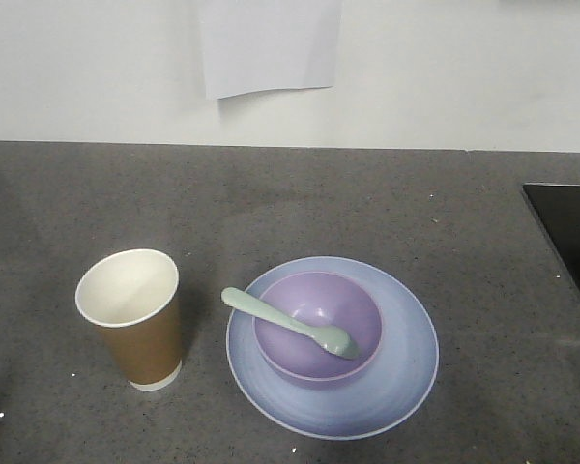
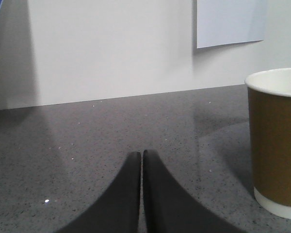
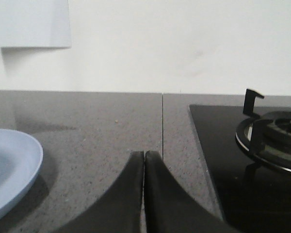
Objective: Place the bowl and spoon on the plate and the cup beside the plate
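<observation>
Now bowl [image 1: 318,327] holding spoon [image 1: 288,323] sits on plate [image 1: 406,367]; both claws clenched, empty

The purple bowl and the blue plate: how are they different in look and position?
The small lavender plastic bowl is deeper and narrower; the round pale blue plastic plate is shallow and wider. The bowl sits on the plate and holds the scoop of a mint-green spoon; the plate rests on the grey counter. Both are round.

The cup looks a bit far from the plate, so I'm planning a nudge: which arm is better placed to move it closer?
Left, probably. The left gripper, fingers shut, has the cup just beside it, while the right gripper sees only the plate edge and a stove burner.
</observation>
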`<state>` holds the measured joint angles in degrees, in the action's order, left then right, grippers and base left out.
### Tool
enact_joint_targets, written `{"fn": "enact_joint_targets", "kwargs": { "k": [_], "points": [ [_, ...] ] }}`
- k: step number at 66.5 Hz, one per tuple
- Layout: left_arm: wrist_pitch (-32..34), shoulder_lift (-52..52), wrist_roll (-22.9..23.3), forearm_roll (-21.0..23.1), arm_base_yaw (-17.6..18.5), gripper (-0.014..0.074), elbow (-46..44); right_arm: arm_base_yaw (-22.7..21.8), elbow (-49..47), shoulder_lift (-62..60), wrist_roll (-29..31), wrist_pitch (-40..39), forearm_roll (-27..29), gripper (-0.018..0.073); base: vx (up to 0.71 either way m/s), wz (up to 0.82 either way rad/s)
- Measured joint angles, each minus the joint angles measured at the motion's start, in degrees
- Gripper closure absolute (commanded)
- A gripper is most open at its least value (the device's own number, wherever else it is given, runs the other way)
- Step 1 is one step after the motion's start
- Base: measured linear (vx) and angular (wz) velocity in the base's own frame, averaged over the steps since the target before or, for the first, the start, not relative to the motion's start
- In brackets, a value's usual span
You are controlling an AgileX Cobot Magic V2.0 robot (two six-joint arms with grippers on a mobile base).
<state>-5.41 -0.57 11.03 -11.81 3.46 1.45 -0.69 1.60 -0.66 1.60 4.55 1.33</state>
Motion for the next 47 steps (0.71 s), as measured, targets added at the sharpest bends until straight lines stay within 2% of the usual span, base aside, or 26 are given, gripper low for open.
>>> {"fn": "enact_joint_targets", "kwargs": {
  "k": [22, 47],
  "points": [
    [0.0, 0.0, 0.0, 0.0, 0.0, 0.0604, 0.0, -2.2, 0.0, 0.0, 0.0, -3.1, 0.0, 0.0565, 0.0, 0.0],
    [0.0, 0.0, 0.0, 0.0, 0.0, 0.0604, 0.0, -2.2, 0.0, 0.0, 0.0, -3.3, 0.0, 0.0565, 0.0, 0.0]
  ]
}}
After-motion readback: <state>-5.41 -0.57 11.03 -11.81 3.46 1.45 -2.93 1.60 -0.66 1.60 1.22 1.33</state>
